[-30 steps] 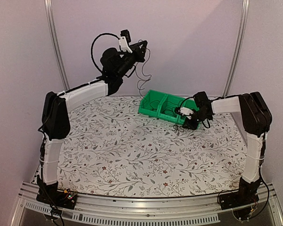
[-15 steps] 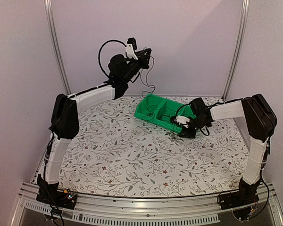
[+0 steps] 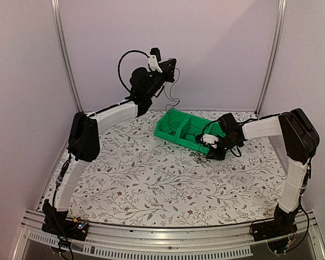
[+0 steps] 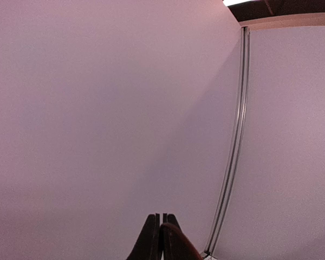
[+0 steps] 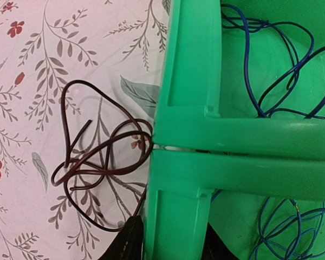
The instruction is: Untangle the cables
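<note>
The chief risk is judged to lie with the reddish-brown cable [image 3: 177, 102]. It is pinched by the left gripper [image 4: 160, 241], whose fingers are pressed together, high above the far side of the table [image 3: 141, 184]. Its lower end hangs down to the green bin [image 3: 176, 127], and whether it is free of the blue cables [image 5: 271, 70] there cannot be told. If it is snagged, a further lift could drag the blue loops out, tighten a knot, or pull the thin wire out of the pinch.

The bin could also be tipped if the hold on it were lost. The right gripper [image 5: 172, 246] is set astride the bin's near wall, a finger on each side, and appears clamped on it. The brown cable [image 5: 97, 162] on the table, lying just beside that wall and touching it, could be trapped if the bin were slid.

The cables are seen as very thin, limp wires in loose curls. The blue ones lie in both compartments, at the far side of the table. The brown one on the table is looped over itself several times.
</note>
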